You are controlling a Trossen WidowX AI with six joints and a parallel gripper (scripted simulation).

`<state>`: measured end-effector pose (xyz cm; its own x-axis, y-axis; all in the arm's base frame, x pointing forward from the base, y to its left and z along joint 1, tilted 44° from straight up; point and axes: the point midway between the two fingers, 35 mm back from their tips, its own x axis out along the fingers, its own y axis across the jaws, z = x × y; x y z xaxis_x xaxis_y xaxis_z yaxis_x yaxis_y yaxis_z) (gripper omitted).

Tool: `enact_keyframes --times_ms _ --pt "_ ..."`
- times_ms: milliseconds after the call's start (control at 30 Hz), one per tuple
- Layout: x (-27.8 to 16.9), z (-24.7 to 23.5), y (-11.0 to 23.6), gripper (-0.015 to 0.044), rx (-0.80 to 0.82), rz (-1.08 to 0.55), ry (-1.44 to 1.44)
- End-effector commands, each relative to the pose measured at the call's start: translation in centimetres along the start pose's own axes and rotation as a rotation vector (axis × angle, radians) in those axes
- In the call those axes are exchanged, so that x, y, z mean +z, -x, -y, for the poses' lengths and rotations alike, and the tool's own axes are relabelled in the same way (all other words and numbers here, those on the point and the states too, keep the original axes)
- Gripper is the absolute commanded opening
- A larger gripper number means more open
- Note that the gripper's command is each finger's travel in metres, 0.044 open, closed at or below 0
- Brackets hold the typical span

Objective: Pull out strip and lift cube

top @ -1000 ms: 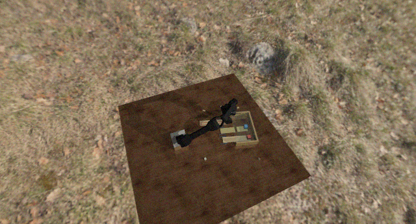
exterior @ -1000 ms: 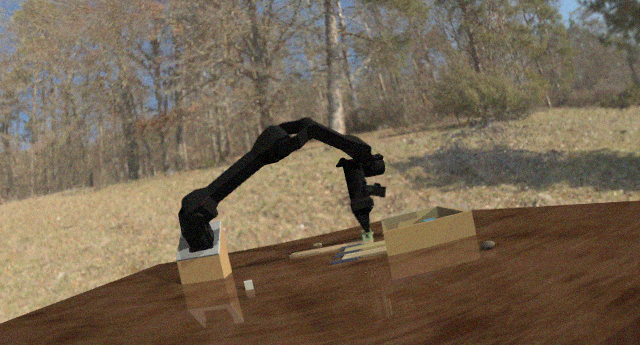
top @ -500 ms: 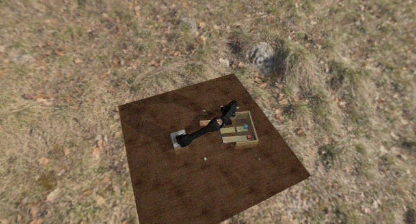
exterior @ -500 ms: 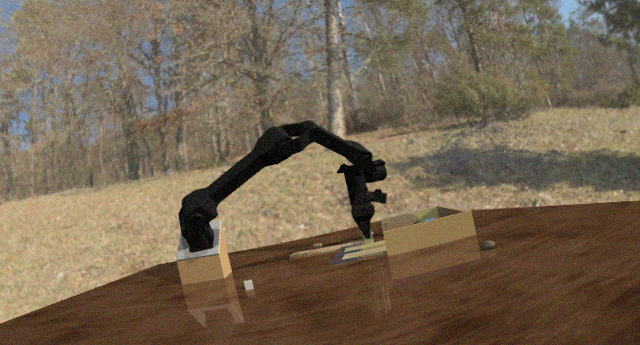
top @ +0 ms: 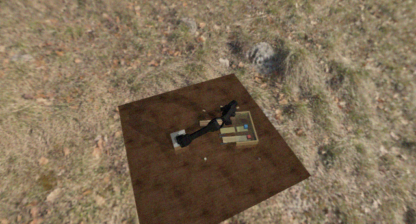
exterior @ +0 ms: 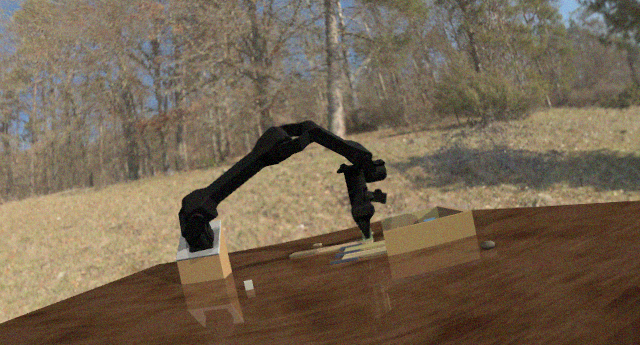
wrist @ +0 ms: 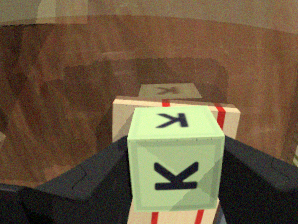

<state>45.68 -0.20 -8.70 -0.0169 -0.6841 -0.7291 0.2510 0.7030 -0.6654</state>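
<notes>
A light green cube marked K (wrist: 174, 163) sits between my gripper's (wrist: 174, 171) (exterior: 366, 233) (top: 226, 121) black fingers, which are shut on its sides. It is low over the end of a pale strip with two red lines (top: 205, 122) (exterior: 320, 251). That strip lies clear of the open wooden box (top: 254, 129) (exterior: 430, 232) towards the arm's base. I cannot tell whether the cube touches the strip. Two other pale strips (top: 227, 130) (top: 234, 139) lie in the box. One ends near a blue cube (top: 246, 126), the other near a red cube (top: 249, 136).
The arm's base stands on a small wooden block (exterior: 204, 265) on the brown table. A tiny white cube (top: 205, 158) (exterior: 248, 285) lies in front of the base. A grey pebble (exterior: 487, 244) lies right of the box.
</notes>
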Motion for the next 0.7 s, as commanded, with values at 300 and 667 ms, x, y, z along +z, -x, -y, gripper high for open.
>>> enact_keyframes --times_ms 300,667 --pt "-2.8 1.0 2.4 0.0 -0.001 -0.004 0.005" --pt "-5.6 2.0 4.2 0.0 -0.004 -0.006 0.01"
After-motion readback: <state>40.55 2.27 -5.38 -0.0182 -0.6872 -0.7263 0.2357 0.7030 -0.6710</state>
